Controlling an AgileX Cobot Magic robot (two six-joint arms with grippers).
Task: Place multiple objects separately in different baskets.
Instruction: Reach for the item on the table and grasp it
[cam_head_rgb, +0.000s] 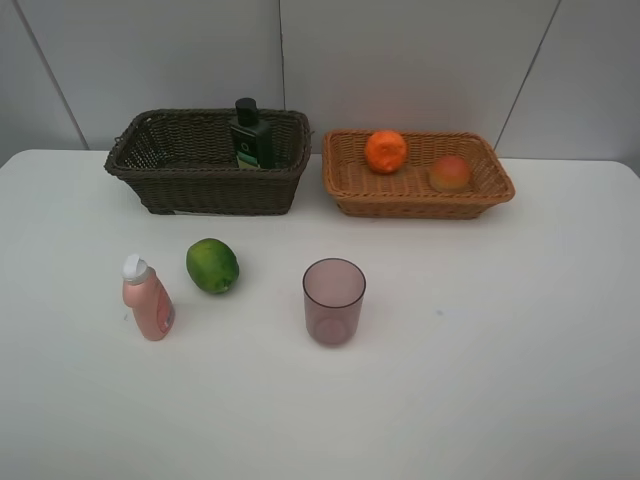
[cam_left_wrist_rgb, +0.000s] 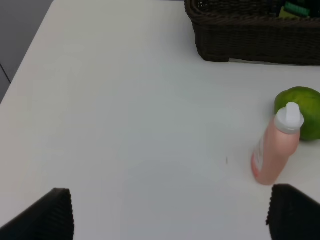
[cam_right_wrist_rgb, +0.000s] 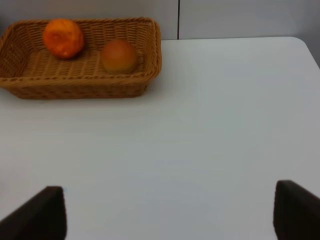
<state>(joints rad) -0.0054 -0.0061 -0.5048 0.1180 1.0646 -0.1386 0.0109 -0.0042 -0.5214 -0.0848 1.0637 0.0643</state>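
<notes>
the left gripper (cam_left_wrist_rgb: 172, 215) and right gripper (cam_right_wrist_rgb: 170, 215) are held spread and empty, while the orange (cam_head_rgb: 386, 151) and peach (cam_head_rgb: 450, 173) are set in the tan basket (cam_head_rgb: 420, 203), the green bottle (cam_head_rgb: 250, 135) in the brown basket (cam_head_rgb: 200, 190), the cup (cam_head_rgb: 334, 300) on the table (cam_head_rgb: 500, 350).

We see dark green bottle (cam_head_rgb: 250, 135) in dark basket (cam_head_rgb: 130, 152) upper left; orange (cam_head_rgb: 385, 151), peach (cam_head_rgb: 450, 173) in tan basket (cam_head_rgb: 420, 197) upper right; pink bottle (cam_head_rgb: 148, 302), green fruit (cam_head_rgb: 212, 265), purple cup (cam_head_rgb: 333, 300) mid-frame on table (cam_head_rgb: 500, 360).
</notes>
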